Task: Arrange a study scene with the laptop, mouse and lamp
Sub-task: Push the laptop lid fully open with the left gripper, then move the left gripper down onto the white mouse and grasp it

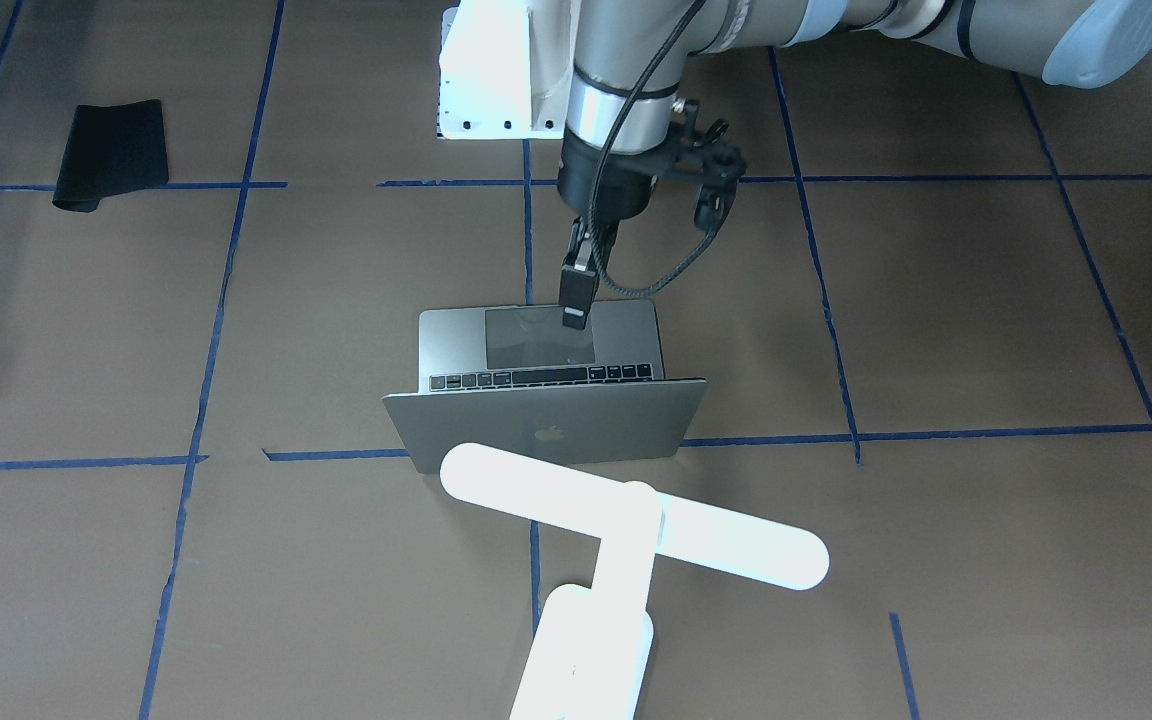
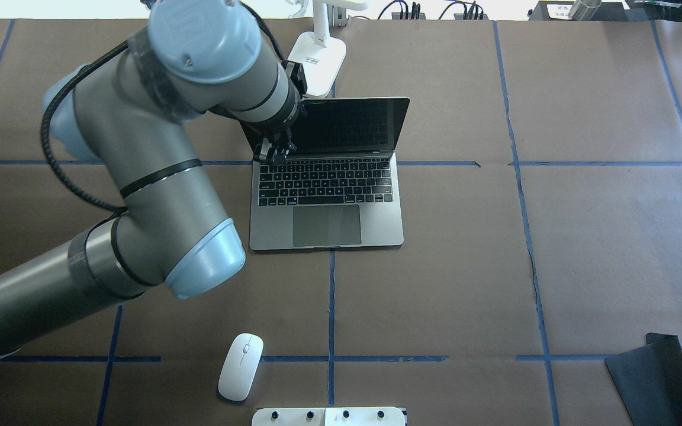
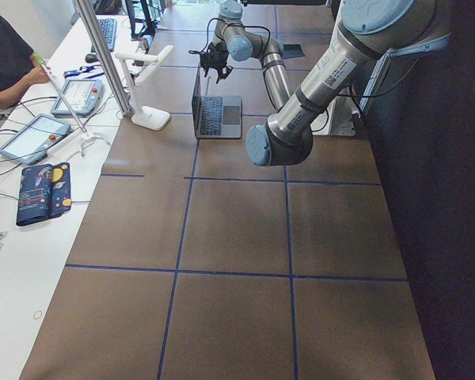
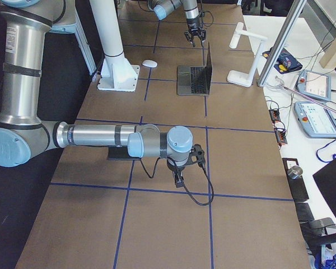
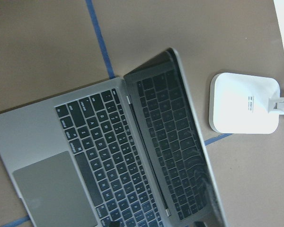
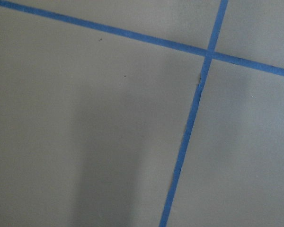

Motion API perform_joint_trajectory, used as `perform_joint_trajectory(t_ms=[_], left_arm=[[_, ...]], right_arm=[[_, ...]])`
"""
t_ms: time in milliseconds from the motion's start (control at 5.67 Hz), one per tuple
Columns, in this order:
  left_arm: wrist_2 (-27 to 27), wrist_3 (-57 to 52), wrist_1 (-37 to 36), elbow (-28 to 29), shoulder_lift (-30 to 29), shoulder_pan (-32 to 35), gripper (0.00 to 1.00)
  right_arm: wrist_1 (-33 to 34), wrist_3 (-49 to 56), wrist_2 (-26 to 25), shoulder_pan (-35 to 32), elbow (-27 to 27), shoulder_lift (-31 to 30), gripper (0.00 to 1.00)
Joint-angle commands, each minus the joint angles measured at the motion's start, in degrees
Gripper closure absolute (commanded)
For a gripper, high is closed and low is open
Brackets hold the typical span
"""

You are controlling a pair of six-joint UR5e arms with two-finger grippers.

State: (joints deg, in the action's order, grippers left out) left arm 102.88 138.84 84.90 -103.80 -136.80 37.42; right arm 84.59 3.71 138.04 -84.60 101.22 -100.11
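The laptop (image 2: 326, 225) bears a pale apple logo (image 1: 548, 433) on the back of its lid. It is a thin slab of silver-grey metal with rounded corners, black keys with white lettering too small to read, and a smooth grey trackpad (image 5: 54, 189). It stands open in the middle of the desk (image 2: 584, 248), nearer the operators' edge, with its dark glossy screen facing the robot and mirroring the keyboard.

Just behind the lid, by the operators' edge, stands the lamp (image 1: 636, 515). It is bright white plastic, with a long pill-shaped bar on a jointed arm. Its rounded square base (image 5: 236, 111) carries a small sticker (image 5: 250, 101) whose print cannot be read.

The mouse (image 2: 240, 367), a flat white oval with a thin dark line, lies near the robot's edge, just beside the white pedestal (image 2: 329, 417) with its bolt holes. A black mat (image 2: 655, 378), one edge curled, lies at the corner of the robot's edge on its right.

The desk is covered in matt brown paper, gridded with blue tape (image 6: 189, 127).

The left gripper (image 1: 574, 318) hangs over the laptop's left side by the screen. Its fingers are partly open. The right gripper (image 4: 179, 179) points down over bare paper, well apart from the laptop, and its state cannot be told.
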Motion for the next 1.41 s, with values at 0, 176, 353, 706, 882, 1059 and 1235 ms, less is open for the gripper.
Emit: perform_joint_trajectory(t_ms=[0, 176, 353, 706, 882, 1059, 1235], left_arm=[[-0.6, -0.4, -0.1, -5.3, 4.9, -4.2, 0.18], [-0.7, -4.0, -0.3, -8.4, 7.8, -7.3, 0.00], [-0.8, -9.2, -0.3, -10.9, 10.8, -8.7, 0.00], [-10.2, -22.8, -0.2, -20.4, 22.3, -18.4, 0.00], [-15.1, -22.7, 0.3, -20.4, 22.9, -22.6, 0.00], [-18.7, -22.7, 0.5, -20.7, 23.2, -25.3, 0.00], [-18.8, -23.0, 0.4, -20.7, 23.6, -26.1, 0.00]], right_arm=[[-18.1, -23.5, -0.5, 7.8, 0.2, -3.5, 0.00], [-25.4, -33.4, -3.0, 12.6, 1.6, -7.0, 0.00], [-30.1, -40.1, -5.9, 17.1, 4.1, -10.9, 0.00], [-41.7, -51.8, -6.9, 23.1, 5.4, -18.8, 0.00], [-46.6, -53.9, -7.3, 26.1, 5.4, -21.8, 0.00], [-50.9, -59.6, -8.2, 31.4, 5.3, -23.3, 0.00], [-52.6, -61.1, -15.0, 38.8, 5.3, -23.8, 0.00]])
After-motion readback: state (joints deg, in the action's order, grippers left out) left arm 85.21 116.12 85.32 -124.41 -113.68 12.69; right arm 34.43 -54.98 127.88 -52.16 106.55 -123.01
